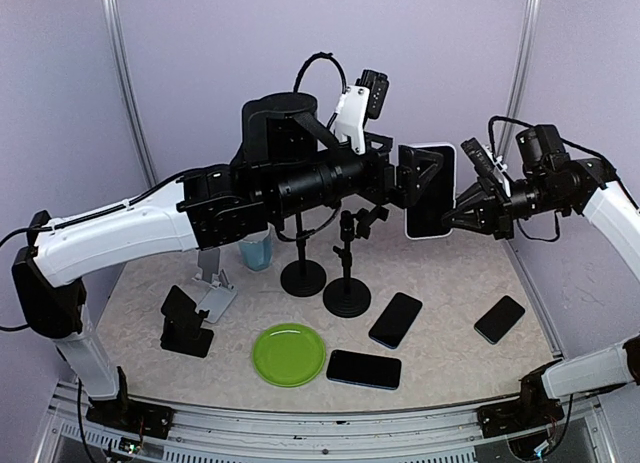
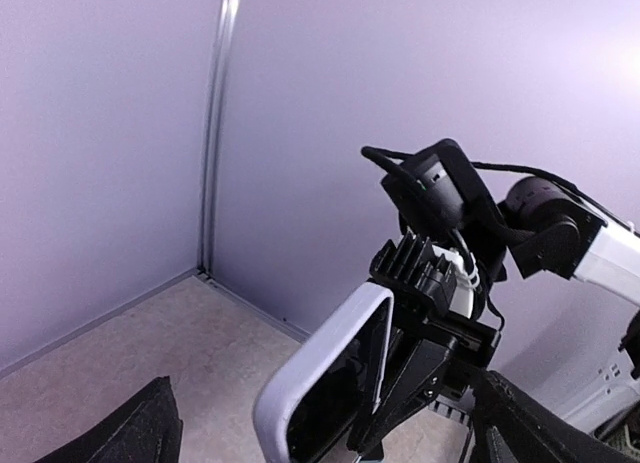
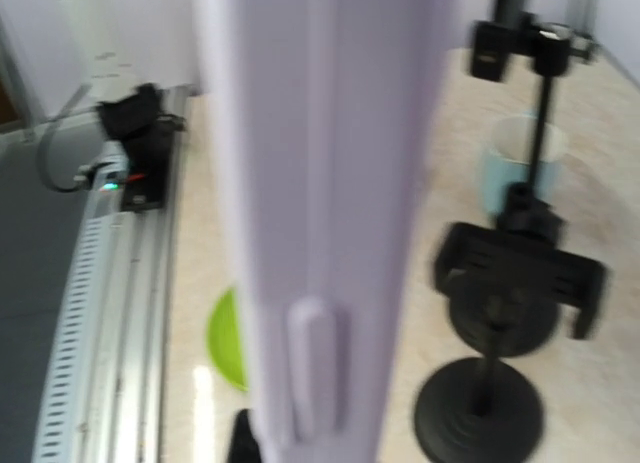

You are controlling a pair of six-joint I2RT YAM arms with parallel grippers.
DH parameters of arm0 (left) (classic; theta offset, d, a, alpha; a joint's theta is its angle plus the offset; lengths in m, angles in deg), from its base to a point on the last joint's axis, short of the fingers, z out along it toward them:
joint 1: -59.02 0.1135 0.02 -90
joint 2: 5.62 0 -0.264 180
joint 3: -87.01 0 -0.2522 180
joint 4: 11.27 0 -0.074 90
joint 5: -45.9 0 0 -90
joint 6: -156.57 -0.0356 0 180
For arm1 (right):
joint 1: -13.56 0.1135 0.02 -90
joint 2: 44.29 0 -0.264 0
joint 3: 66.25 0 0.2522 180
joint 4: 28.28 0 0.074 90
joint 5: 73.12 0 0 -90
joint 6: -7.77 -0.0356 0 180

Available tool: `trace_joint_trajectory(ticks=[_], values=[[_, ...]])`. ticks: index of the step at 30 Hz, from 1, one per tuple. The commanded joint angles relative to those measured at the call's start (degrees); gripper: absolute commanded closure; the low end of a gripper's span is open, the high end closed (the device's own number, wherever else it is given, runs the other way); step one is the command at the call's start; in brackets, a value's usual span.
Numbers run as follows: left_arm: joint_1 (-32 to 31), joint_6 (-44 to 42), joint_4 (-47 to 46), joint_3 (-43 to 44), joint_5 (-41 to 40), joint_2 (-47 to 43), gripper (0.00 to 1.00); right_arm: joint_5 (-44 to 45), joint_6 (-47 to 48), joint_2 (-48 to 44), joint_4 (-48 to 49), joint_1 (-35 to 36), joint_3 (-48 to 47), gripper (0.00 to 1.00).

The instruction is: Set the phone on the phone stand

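A phone in a lavender case (image 1: 432, 191) is held upright in the air above the table. My right gripper (image 1: 455, 211) is shut on its right edge. In the right wrist view the phone's lavender side (image 3: 320, 213), with a side button, fills the middle and hides my fingers. My left gripper (image 1: 418, 179) is at the phone's left side with its jaws wide apart. In the left wrist view its dark fingers (image 2: 148, 429) sit at the bottom corners, with the phone (image 2: 320, 383) between them. Two black pole phone stands (image 1: 346, 283) (image 1: 303, 273) stand below.
Three dark phones (image 1: 395, 319) (image 1: 499, 319) (image 1: 363, 369) lie on the table. A green plate (image 1: 288, 353) is near the front. A blue cup (image 1: 257, 251), a silver folding stand (image 1: 215, 291) and a black folding stand (image 1: 187, 323) are at the left.
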Motion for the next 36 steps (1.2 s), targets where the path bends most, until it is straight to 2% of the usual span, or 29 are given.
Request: trace_joint_trajectory(ticks=[1,4,9,15,29,36], values=[[-4.6,3.9,-6.7,-0.4,-21.7,2.2,0.01,5.5,-6.2,-0.9,8.0,0.4,-0.2,1.0],[-6.0,7.6,-5.9,4.1,-27.9,5.6,0.01,8.8,-7.1,-0.9,10.3,0.4,-0.8,1.0],[-5.8,14.0,-3.3,9.1,-32.3,9.8,0.01,12.8,-8.3,-1.2,12.5,0.5,-0.5,1.0],[-4.8,16.3,-1.1,14.4,-32.9,14.3,0.01,14.9,-9.1,-2.2,13.5,0.7,0.6,1.0],[-2.7,18.3,-1.3,18.7,-28.0,18.5,0.01,15.6,-8.4,-2.5,13.8,2.0,1.7,1.0],[-2.1,20.4,1.9,21.5,-30.1,21.0,0.02,15.0,-7.8,-2.5,13.3,2.6,1.3,1.0]])
